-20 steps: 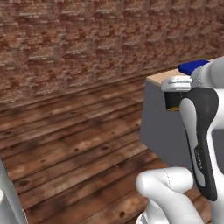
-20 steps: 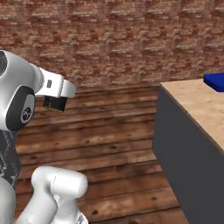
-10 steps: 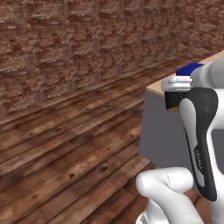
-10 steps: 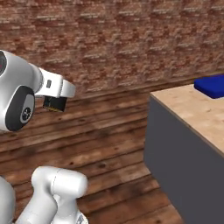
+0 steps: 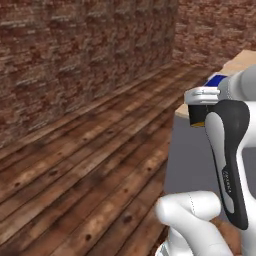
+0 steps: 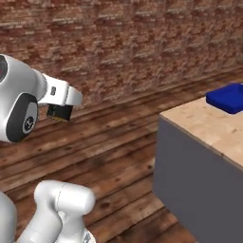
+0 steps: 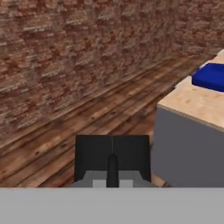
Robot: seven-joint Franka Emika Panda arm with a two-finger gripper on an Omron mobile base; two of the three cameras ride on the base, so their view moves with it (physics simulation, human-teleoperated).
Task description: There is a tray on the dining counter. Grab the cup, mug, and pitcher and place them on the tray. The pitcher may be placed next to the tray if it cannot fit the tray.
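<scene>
Jaws closed on nothing: in the hand view the two dark finger tips of the gripper [image 7: 112, 168] meet with no gap and no object between them; the hand is carried high and tucked close to the arm, pointing out over the wooden plank floor [image 7: 87, 127] toward the brick wall [image 7: 65, 52]; from the right base view the gripper [image 6: 59, 112] hangs in free air, well apart from any counter. To the hand's right stands the dining counter [image 7: 197, 103], light beige top on a grey base [image 6: 190, 175], its near corner facing the robot; the deep-blue tray [image 7: 210, 75] lies on that top, back from the near edge, and the part of it in sight carries nothing; in the left base view a sliver of the tray [image 5: 216, 80] peeks past the arm. Judged state of task: no vessel is in the grip and none is seen on the visible part of the tray, so cup, mug and pitcher all appear yet to be fetched and placed; where those three stand cannot be told from these views; the tray's far side is cut off, so its full contents are unconfirmed.
</scene>
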